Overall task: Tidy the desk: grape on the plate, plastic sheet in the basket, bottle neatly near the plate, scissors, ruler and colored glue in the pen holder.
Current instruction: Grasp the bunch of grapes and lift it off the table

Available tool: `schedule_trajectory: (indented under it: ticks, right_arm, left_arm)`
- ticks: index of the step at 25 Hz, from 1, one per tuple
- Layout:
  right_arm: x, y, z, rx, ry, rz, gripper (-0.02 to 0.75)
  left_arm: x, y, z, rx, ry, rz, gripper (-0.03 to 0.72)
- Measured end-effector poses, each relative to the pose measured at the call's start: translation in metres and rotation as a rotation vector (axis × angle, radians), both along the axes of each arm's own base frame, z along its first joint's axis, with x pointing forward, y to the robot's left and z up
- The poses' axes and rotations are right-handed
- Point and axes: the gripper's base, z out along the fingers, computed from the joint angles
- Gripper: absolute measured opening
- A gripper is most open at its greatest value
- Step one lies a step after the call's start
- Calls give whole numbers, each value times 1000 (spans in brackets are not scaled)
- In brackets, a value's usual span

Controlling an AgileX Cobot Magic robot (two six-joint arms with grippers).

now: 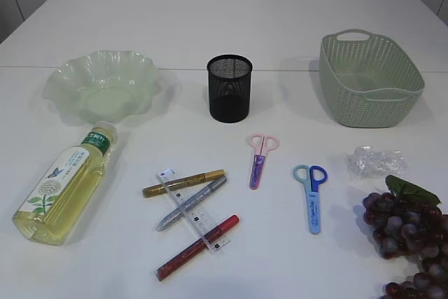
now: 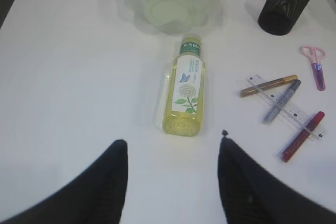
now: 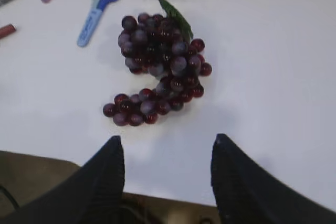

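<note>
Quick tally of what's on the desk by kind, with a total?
Plate: 1
Pen holder: 1
Basket: 1
Bottle: 1
Scissors: 2, pink and blue
Glue pens: 3, gold, silver, red
Ruler: 1
Plastic sheet: 1
Grapes: 1 bunch
Total: 12

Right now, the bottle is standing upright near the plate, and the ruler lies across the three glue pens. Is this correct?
Not quite. The bottle is lying on its side, cap toward the plate, as the exterior view shows. The ruler does lie across the three glue pens.
</note>
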Motion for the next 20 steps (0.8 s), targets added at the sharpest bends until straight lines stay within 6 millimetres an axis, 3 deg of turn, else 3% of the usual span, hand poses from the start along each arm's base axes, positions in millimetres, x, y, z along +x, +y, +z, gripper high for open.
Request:
schedule_trajectory:
  ticks: [9, 16, 20]
  right_arm:
    - [61, 7, 4, 37, 311, -137, 428]
    - [106, 14, -17, 17, 462, -152, 538]
    - [128, 17, -33, 5, 518, -154, 559]
  left_arm:
    - [10, -3, 0, -27, 41, -14, 405]
    - [10, -3, 0, -37, 43, -19, 405]
    - [11, -4, 0, -47, 38, -23, 405]
